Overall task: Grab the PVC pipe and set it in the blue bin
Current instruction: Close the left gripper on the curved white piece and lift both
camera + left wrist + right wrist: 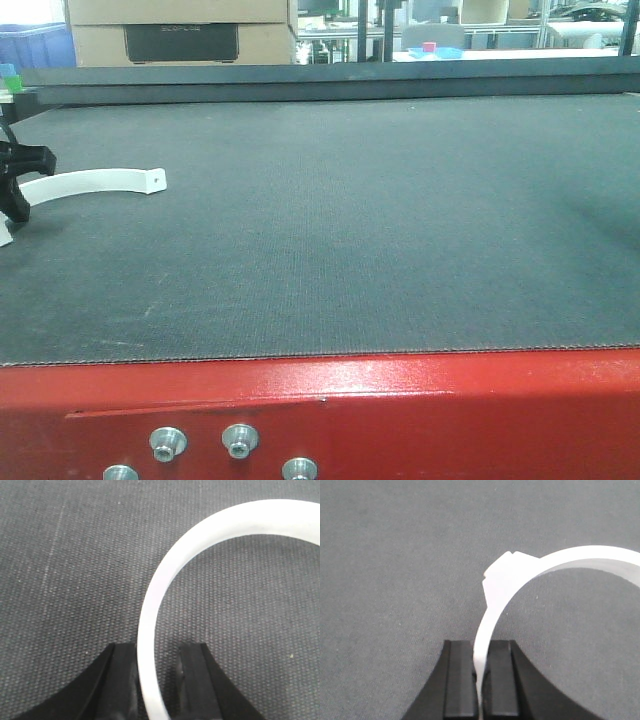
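The PVC pipe is a white curved strip (pixel 95 183) lying on the dark mat at the far left, with a small holed tab at its right end. My left gripper (pixel 28 183) straddles its left end. In the left wrist view the strip (pixel 150 605) runs between the jaws of the left gripper (pixel 157 650), which stand apart with a gap on the right side. In the right wrist view my right gripper (pixel 480 645) is shut on a white curved strip (pixel 495 600) with a tab, held over the mat. The right gripper is out of the front view.
The dark mat (pixel 380 230) covers the table, with a red front edge (pixel 400 400) and a raised dark rail (pixel 330 85) at the back. A blue container (pixel 35 45) and cardboard boxes (pixel 180 30) stand behind the rail at back left. A blue tray (pixel 436 51) sits far back.
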Motion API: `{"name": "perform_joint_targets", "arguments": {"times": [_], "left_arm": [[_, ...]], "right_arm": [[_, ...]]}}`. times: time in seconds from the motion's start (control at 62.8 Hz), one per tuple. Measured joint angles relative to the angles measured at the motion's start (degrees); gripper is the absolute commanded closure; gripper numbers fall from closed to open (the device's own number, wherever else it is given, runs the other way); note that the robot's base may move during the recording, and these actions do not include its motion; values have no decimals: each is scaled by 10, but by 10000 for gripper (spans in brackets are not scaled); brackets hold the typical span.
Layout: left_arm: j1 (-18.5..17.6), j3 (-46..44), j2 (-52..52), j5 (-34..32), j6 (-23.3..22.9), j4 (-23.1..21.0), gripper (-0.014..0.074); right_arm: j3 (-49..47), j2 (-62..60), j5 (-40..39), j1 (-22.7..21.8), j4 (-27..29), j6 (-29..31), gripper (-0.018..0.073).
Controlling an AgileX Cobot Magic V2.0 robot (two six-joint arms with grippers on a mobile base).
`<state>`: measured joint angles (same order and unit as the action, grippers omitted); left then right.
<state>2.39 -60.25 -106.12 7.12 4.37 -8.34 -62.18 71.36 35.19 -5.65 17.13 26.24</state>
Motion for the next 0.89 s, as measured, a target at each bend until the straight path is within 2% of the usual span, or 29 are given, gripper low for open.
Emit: {"name": "perform_joint_targets", "arguments": {"times": [0.207, 0.653, 0.892], "left_arm": [[0, 0, -3, -7, 0, -2, 710], [0, -1, 1, -15, 0, -2, 708], [1, 3, 72, -10, 0, -2, 708]], "right_arm": [[0, 0, 0, 0, 0, 0, 728], [0, -12, -1, 0, 0, 1, 728], [0, -58, -15, 0, 16, 1, 728]]}}
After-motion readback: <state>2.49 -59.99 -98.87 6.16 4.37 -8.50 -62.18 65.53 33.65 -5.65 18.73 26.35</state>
